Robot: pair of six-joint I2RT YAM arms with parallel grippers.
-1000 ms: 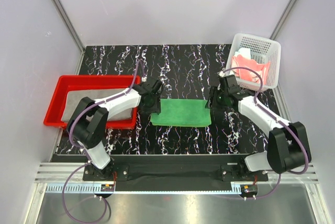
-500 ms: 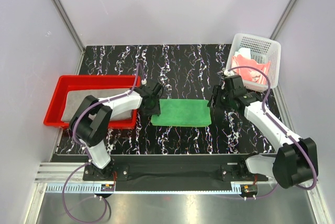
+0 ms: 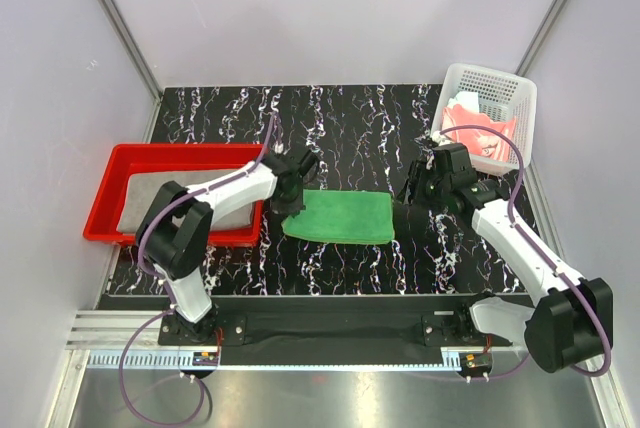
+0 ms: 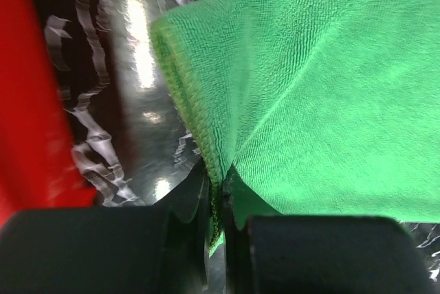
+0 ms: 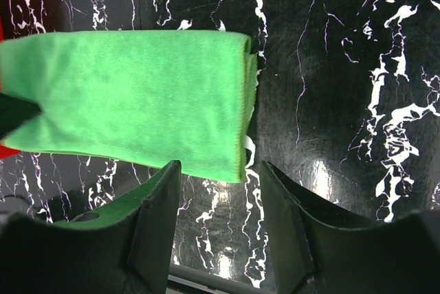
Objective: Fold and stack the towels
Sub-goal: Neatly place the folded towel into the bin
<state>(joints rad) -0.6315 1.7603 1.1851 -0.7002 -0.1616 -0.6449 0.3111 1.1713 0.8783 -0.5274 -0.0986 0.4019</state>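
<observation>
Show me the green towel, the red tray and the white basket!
bright green towel (image 3: 340,216): top view, middle of the folded cloth.
red tray (image 3: 104,198): top view, its left wall.
white perforated basket (image 3: 524,126): top view, its right wall.

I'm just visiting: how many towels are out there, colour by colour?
bright green towel: 1
grey towel: 1
salmon-pink towel: 1
pale towel: 1
Total: 4
</observation>
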